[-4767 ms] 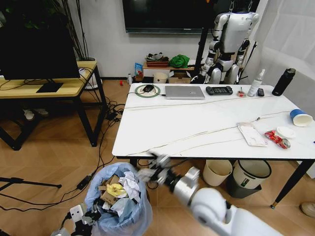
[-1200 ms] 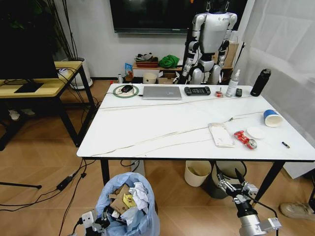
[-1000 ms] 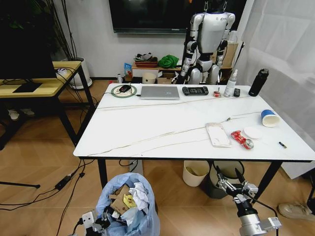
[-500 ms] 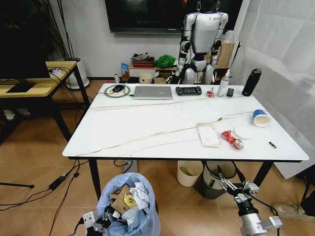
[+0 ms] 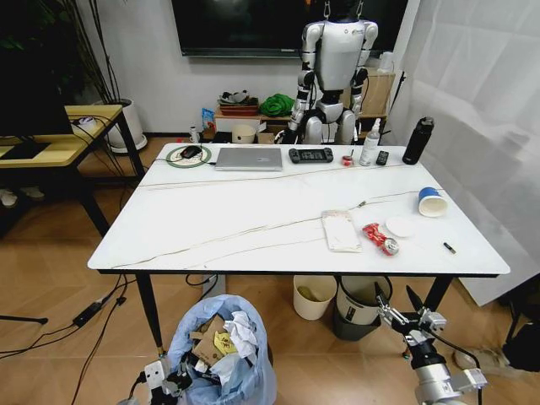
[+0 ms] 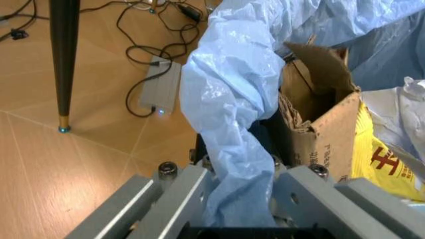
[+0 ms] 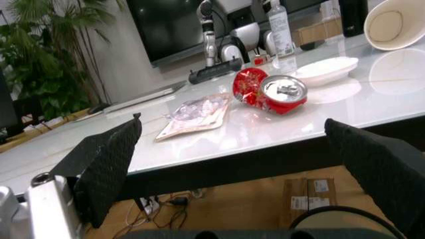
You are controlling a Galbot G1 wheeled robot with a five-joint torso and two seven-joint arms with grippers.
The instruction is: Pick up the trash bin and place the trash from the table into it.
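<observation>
The trash bin [image 5: 221, 354], lined with a crinkly light-blue bag and full of cardboard [image 6: 325, 129] and paper, hangs low at my left. My left gripper [image 5: 169, 384] [image 6: 239, 184] is shut on the bag's rim. Trash lies on the marble table [image 5: 211, 219] towards its right end: a flat white pouch [image 5: 342, 229] [image 7: 196, 115], a crushed red can [image 5: 380, 239] [image 7: 275, 92], a white lid [image 5: 400, 226] [image 7: 329, 69] and a blue paper cup [image 5: 432, 202] [image 7: 398, 22]. My right gripper [image 5: 405, 316] [image 7: 239, 164] is open, below and in front of the table's edge, facing the can.
A cream bin [image 5: 315, 295] and a black-rimmed bin [image 5: 359, 299] stand under the table. A laptop [image 5: 249, 159], controller [image 5: 311, 155], spray bottle [image 5: 369, 143] and black bottle [image 5: 417, 141] line the far edge. A humanoid robot [image 5: 333, 67] stands behind, a wooden desk [image 5: 51, 139] left.
The camera has moved, so the table now sits further left in view. My right arm has left the bin and now holds low at the right. The left gripper still grips the bag.
</observation>
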